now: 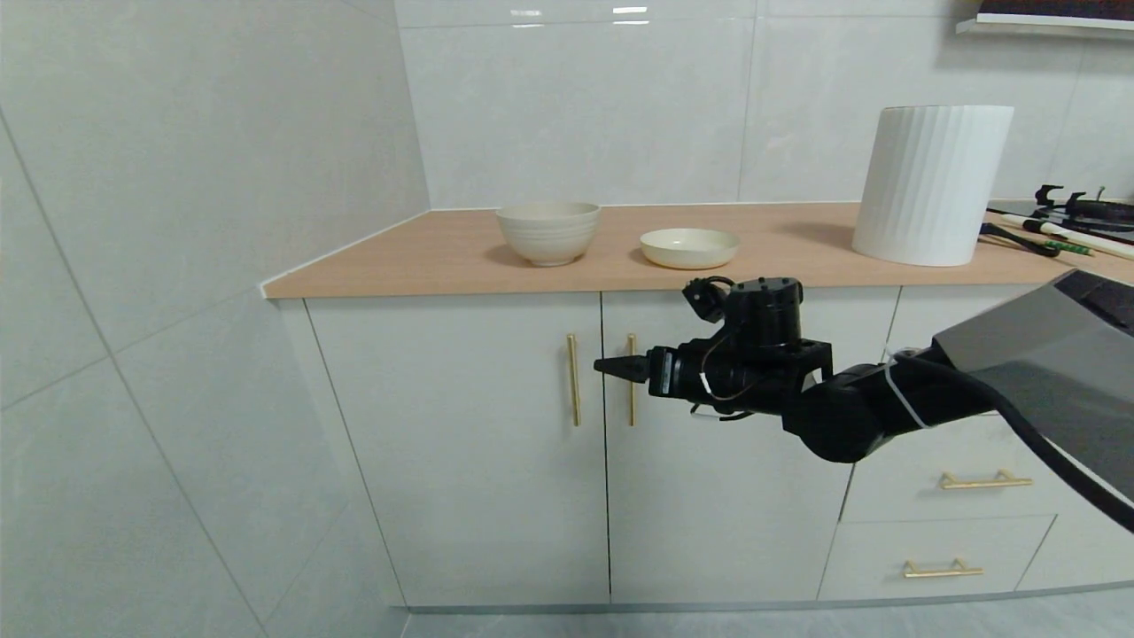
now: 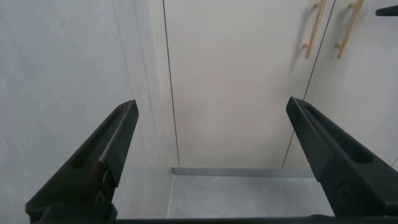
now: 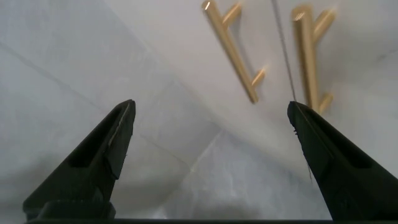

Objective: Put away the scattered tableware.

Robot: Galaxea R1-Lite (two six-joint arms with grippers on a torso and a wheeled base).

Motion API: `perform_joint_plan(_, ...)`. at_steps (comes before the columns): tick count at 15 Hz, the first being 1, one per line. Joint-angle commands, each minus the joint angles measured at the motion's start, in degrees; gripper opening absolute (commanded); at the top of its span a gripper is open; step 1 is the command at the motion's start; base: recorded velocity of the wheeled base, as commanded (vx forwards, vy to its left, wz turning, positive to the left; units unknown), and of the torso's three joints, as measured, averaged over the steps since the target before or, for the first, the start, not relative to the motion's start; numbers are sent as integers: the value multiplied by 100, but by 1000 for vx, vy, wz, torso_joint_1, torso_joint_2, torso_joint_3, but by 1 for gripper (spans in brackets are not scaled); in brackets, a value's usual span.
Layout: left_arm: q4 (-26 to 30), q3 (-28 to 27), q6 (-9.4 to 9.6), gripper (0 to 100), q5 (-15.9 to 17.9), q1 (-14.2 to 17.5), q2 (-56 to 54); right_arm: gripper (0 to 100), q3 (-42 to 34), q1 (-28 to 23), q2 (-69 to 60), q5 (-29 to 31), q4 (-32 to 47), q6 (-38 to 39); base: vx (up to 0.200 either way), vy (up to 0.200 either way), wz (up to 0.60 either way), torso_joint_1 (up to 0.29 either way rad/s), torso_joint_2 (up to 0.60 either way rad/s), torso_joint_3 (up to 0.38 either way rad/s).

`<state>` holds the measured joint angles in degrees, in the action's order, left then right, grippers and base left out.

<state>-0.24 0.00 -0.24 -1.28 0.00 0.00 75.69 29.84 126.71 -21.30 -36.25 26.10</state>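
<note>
bowl: cream, ribbed, upright on the counter, toward its left end near the wall corner.
shallow dish: cream, flat on the counter just right of the bowl, apart from it, close to the front edge.
right hand: below the counter's front edge, level, pointing left in front of the cabinet doors; tip between the two gold handles from the head view; fingers spread wide in the right wrist view, gripping nothing, the handles ahead and apart from them.
left hand: wide, nothing between its fingers, low before the left cabinet door, by the tiled side wall and the floor.
white ribbed canister: upright on the counter, well right of the shallow dish.
dark utensils: lying at the counter's far right end, too small to tell apart.
drawers: right of the doors, each with a gold pull, shut.
</note>
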Motion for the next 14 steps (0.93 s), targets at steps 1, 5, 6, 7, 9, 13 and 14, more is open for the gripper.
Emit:
perform_joint_plan(1, -2, 0, -2, 100, -4, 0, 0, 100, 148, -31, 223, 29, -119, 97, 0, 0, 0, 0, 0, 0)
perform_joint_plan(5, -2, 0, -2, 100, -4, 0, 0, 100, 438, -75, 513, 266, -136, 202, 0, 0, 0, 0, 0, 0)
perform_joint_plan(6, -2, 0, -2, 100, -4, 0, 0, 100, 473, -75, 557, 293, -145, 202, 0, 0, 0, 0, 0, 0)
perform_joint_plan(7, -2, 0, -2, 100, -4, 0, 0, 100, 526, -66, 653, 337, -198, 202, 0, 0, 0, 0, 0, 0)
perform_joint_plan(9, -2, 0, -2, 100, -4, 0, 0, 100, 552, -66, 776, 451, -400, 194, 0, 0, 0, 0, 0, 0)
perform_joint_plan(13, -2, 0, -2, 100, -4, 0, 0, 100, 710, -49, 943, 460, -461, 220, 0, 0, 0, 0, 0, 0)
perform_joint_plan(14, -2, 0, -2, 100, -4, 0, 0, 100, 737, -40, 1014, 469, -461, 229, 0, 0, 0, 0, 0, 0)
